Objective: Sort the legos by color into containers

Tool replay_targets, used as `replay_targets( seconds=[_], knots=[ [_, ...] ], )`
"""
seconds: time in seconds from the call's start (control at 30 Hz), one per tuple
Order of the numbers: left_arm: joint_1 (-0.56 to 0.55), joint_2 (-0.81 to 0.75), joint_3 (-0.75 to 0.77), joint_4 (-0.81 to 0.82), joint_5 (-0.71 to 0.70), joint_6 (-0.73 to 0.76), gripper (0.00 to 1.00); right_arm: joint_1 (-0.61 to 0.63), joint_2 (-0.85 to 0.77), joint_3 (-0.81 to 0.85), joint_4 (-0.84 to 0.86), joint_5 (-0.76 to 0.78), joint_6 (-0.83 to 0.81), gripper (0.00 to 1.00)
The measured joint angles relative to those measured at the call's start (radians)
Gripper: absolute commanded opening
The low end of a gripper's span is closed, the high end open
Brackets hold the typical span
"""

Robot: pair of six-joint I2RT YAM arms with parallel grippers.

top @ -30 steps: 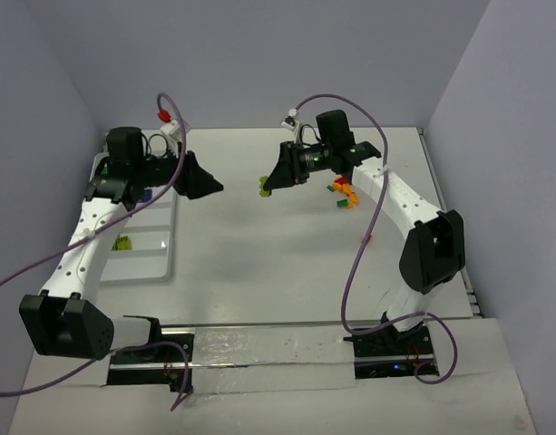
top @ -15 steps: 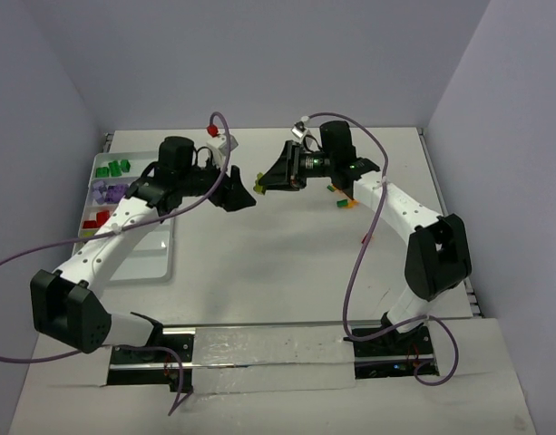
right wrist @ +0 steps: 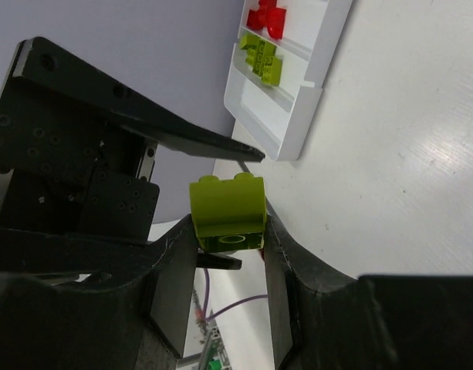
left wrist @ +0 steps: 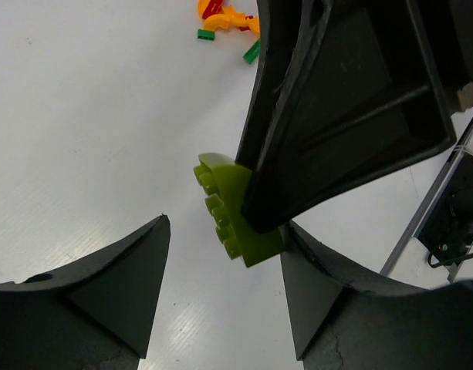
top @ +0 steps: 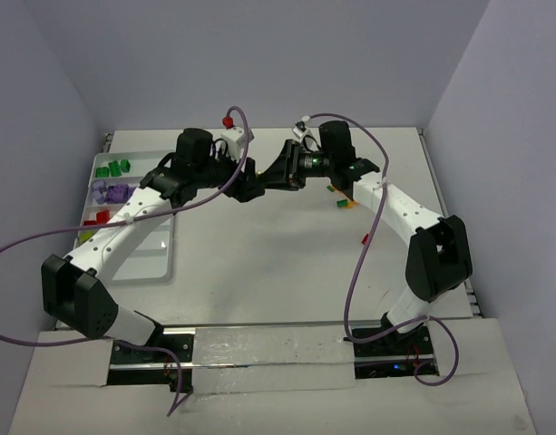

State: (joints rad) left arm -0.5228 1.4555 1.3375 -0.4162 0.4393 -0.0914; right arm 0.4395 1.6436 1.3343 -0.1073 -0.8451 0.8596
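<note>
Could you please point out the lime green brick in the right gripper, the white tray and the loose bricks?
lime green brick (right wrist: 227,208): right wrist view, its smooth side face.
white tray (top: 149,258): top external view, bare near compartment.
loose bricks (left wrist: 230,15): left wrist view, an orange piece.

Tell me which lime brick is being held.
The lime brick pinched in the right gripper, in mid-air; the other limes lie in the tray.

Bright, even overhead light; soft shadows, mild glare on the table (right wrist: 421,154).
</note>
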Motion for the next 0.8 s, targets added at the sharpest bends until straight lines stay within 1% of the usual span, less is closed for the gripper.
replay_targets(
  seconds=[0.03, 0.07, 0.1, 0.17, 0.2, 0.27, 0.3, 0.33, 0.37, 0.4, 0.47, 0.5, 0.53, 0.63, 0.67, 0.7, 0.8],
  knots=[
    [0.0, 0.003, 0.005, 0.0, -0.003, -0.001, 0.55, 0.002, 0.0, 0.0, 0.004, 0.003, 0.0, 0.0],
    [-0.002, 0.005, 0.007, 0.0, -0.001, -0.003, 0.45, 0.005, 0.0, -0.003, 0.01, 0.009, 0.002, 0.0],
    [-0.006, 0.005, 0.008, 0.0, 0.0, -0.002, 0.38, 0.006, 0.0, -0.006, 0.017, 0.013, 0.003, 0.0],
    [-0.012, 0.005, 0.008, -0.003, 0.0, 0.0, 0.28, 0.007, 0.0, -0.015, 0.025, 0.019, 0.012, 0.0],
    [-0.012, 0.006, 0.008, -0.006, -0.003, 0.001, 0.21, 0.007, 0.0, -0.019, 0.026, 0.021, 0.02, 0.0],
    [-0.012, 0.006, 0.008, -0.007, -0.007, 0.007, 0.11, 0.007, 0.0, -0.023, 0.028, 0.027, 0.036, 0.0],
    [-0.012, 0.006, 0.008, -0.007, -0.01, 0.01, 0.03, 0.007, 0.0, -0.026, 0.032, 0.027, 0.041, 0.0],
    [-0.012, 0.006, 0.008, -0.007, -0.011, 0.014, 0.0, 0.007, 0.0, -0.028, 0.036, 0.026, 0.047, 0.0],
    [-0.012, 0.006, 0.008, -0.007, -0.013, 0.017, 0.0, 0.007, 0.0, -0.03, 0.04, 0.027, 0.051, 0.0],
    [-0.012, 0.006, 0.007, -0.007, -0.014, 0.018, 0.0, 0.007, 0.0, -0.032, 0.043, 0.026, 0.056, 0.11],
    [-0.012, 0.004, 0.006, -0.007, -0.016, 0.021, 0.0, 0.007, 0.0, -0.033, 0.049, 0.025, 0.061, 0.49],
    [-0.012, 0.002, 0.005, -0.006, -0.017, 0.023, 0.0, 0.007, 0.0, -0.033, 0.051, 0.023, 0.062, 0.63],
    [-0.012, -0.001, 0.003, -0.007, -0.018, 0.025, 0.0, 0.007, 0.0, -0.033, 0.054, 0.02, 0.062, 0.71],
    [-0.001, -0.016, -0.005, -0.032, -0.022, 0.04, 0.0, 0.003, -0.005, -0.033, 0.063, -0.009, 0.051, 0.91],
    [0.012, -0.02, -0.007, -0.049, -0.022, 0.047, 0.0, -0.001, -0.01, -0.033, 0.063, -0.02, 0.044, 0.96],
    [0.026, -0.023, -0.009, -0.062, -0.024, 0.051, 0.0, -0.004, -0.016, -0.033, 0.064, -0.029, 0.036, 0.99],
    [0.101, -0.037, -0.02, -0.124, -0.031, 0.094, 0.0, -0.03, -0.042, -0.029, 0.048, -0.055, -0.009, 1.0]
  ],
)
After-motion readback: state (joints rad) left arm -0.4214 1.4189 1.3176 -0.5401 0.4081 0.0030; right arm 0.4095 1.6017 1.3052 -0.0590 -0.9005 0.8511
